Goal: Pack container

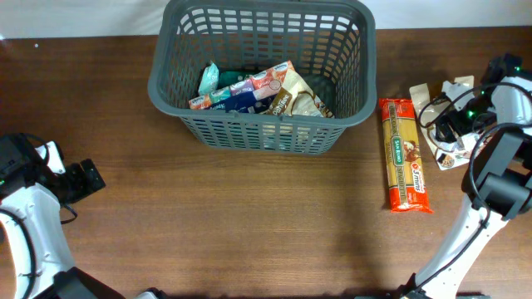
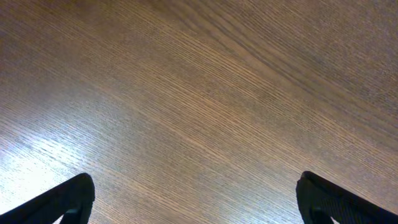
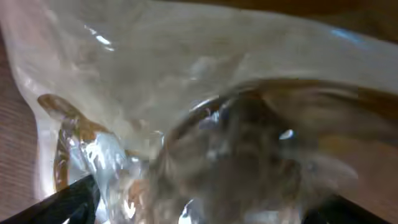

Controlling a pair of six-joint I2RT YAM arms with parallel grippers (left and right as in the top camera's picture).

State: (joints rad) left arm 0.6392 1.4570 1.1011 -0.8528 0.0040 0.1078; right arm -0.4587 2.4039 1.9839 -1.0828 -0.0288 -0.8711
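Dark grey plastic with slotted sides, the basket point(image 1: 170, 87) sits at the upper centre of the overhead view on a brown wooden table point(image 1: 249, 241). Inside it lie several food packets, among them a teal packet point(image 1: 209, 79) and a brown-and-white bag point(image 1: 301, 98); their printing is too small to read. To the right of the basket, apart from it, a long orange pasta pack point(image 1: 406, 158) lies flat with a green label that reads San Remo.

The left gripper point(image 2: 196, 193) is at the left edge of the overhead view, well away from the basket. Its fingers are spread wide over bare wood and hold nothing. The right gripper point(image 3: 205, 208) is at the right edge, beyond the pasta pack. Its dark fingertips point(image 3: 65, 199) show only in the lower corners of its wrist view, spread far apart. A cream crinkled packet point(image 3: 186, 93) fills that view, blurred, with brown pictures on the film and no legible print.
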